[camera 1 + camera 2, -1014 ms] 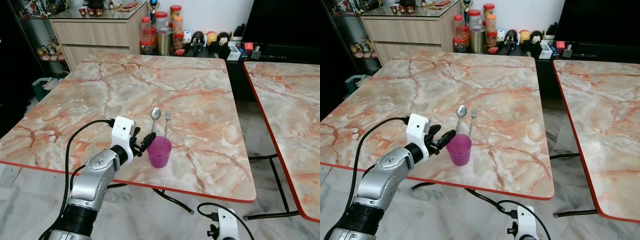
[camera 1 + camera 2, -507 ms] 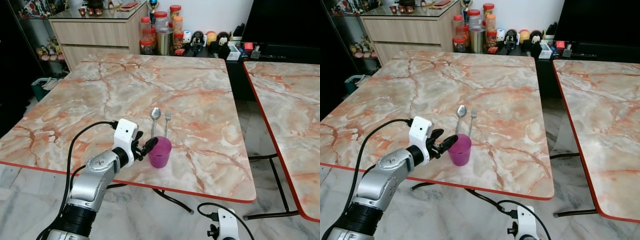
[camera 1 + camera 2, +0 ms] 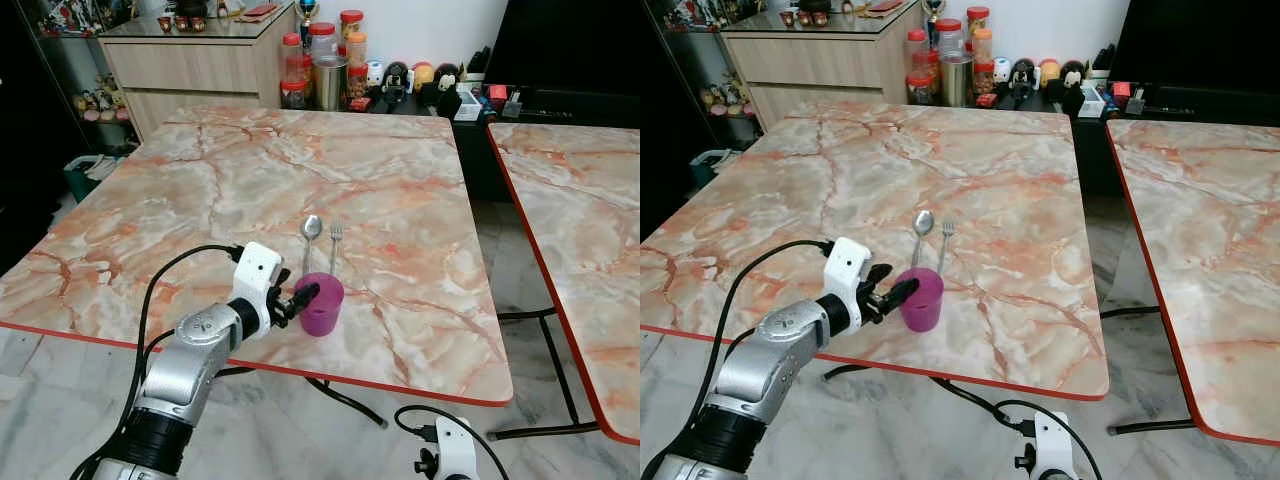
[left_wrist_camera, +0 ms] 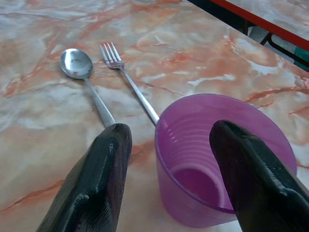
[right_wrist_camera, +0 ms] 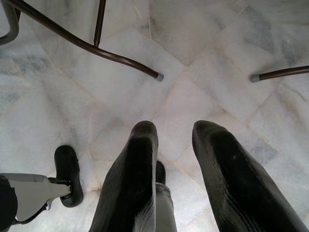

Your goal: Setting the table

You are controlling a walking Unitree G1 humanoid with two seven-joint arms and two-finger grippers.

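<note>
Here the purple cup (image 3: 321,304) stands upright on the marble table (image 3: 400,180), close to the near edge, with a spoon (image 3: 310,235) and a fork (image 3: 335,240) lying side by side just beyond it. The left gripper (image 4: 166,179) is spread over the cup's rim, one finger inside the cup and the other outside its wall. The right gripper (image 5: 176,164) hangs low over the tiled floor (image 5: 63,106), fingers slightly apart and holding nothing.

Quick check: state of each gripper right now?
Left gripper: open, one finger inside the purple cup, one outside its wall.
Right gripper: open, hanging idle.
</note>
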